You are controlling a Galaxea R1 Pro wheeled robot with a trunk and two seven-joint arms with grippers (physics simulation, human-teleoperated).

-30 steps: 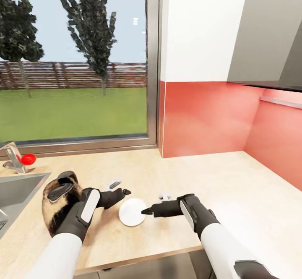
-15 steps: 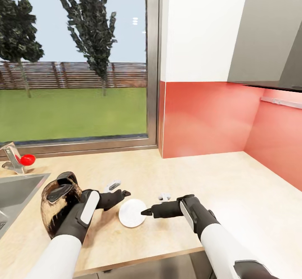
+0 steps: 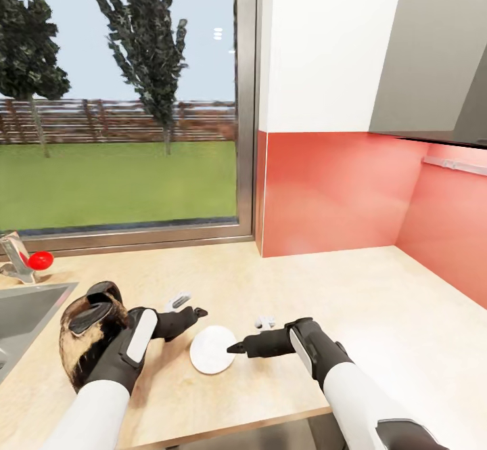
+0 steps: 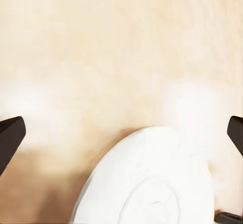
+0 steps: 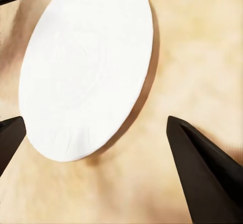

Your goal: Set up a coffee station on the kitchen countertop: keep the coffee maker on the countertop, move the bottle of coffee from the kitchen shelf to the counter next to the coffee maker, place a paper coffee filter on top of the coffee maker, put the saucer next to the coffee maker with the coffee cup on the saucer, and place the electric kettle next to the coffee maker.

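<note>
A white saucer (image 3: 212, 349) lies flat on the light wood countertop (image 3: 379, 315) near its front edge. My left gripper (image 3: 189, 306) hovers just beyond the saucer's far left rim, open, with nothing between its fingers. In the left wrist view the saucer (image 4: 152, 183) sits low between the widely spread fingertips (image 4: 10, 135). My right gripper (image 3: 249, 335) is open at the saucer's right edge, one dark fingertip (image 3: 234, 348) touching or nearly touching the rim. In the right wrist view the saucer (image 5: 86, 67) lies ahead of the gripper (image 5: 101, 153). A dark brown and black rounded appliance (image 3: 84, 335) stands beside my left forearm.
A steel sink (image 3: 27, 315) with a tap and red knob (image 3: 39, 259) is at the left. A window runs behind the counter, and a red backsplash (image 3: 331, 186) closes the right corner. Bare counter stretches to the right.
The whole view has shifted slightly, so the camera moved. Both grippers and the saucer keep almost the same places relative to each other.
</note>
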